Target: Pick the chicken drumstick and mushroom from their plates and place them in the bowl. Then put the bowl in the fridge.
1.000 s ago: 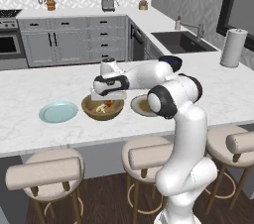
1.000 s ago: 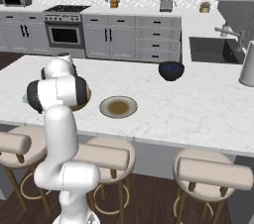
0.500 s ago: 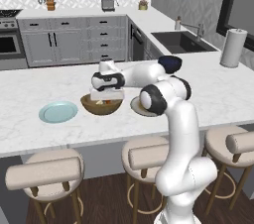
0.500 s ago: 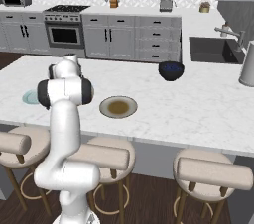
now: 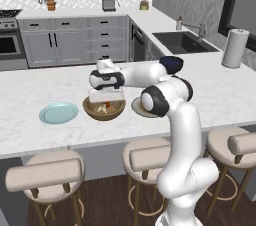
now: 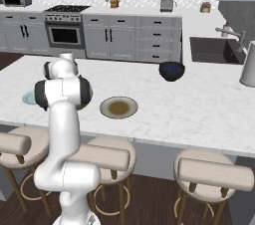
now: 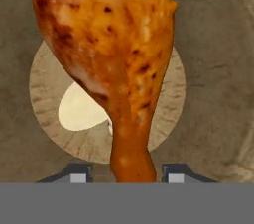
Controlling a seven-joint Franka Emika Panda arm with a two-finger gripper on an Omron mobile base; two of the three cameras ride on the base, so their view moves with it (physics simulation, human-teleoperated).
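Observation:
My gripper (image 7: pixel 127 173) hangs just above the brown wooden bowl (image 5: pixel 104 110) on the island counter, open around the bone end of the orange-brown chicken drumstick (image 7: pixel 114 34). In the hand view the drumstick's bulbous end reaches out over the bowl's tan inside (image 7: pixel 208 69). The pale cream mushroom (image 7: pixel 82 111) lies on the bowl's floor beneath it. Left of the bowl sits the light blue plate (image 5: pixel 58 112), bare. The grey-brown plate (image 6: pixel 118 107) lies to the bowl's right, bare too. The fridge is out of view.
A dark blue bowl (image 6: pixel 172 70) stands farther back on the island. A paper towel roll (image 5: pixel 235 48) stands at its right end, beside the sink (image 5: pixel 185 42). Bar stools (image 5: pixel 45 174) line the near edge below the counter.
The hand has come down a little over the bowl with the drumstick in it. The plates have stayed put; the bowl, tipped before, has settled back level.

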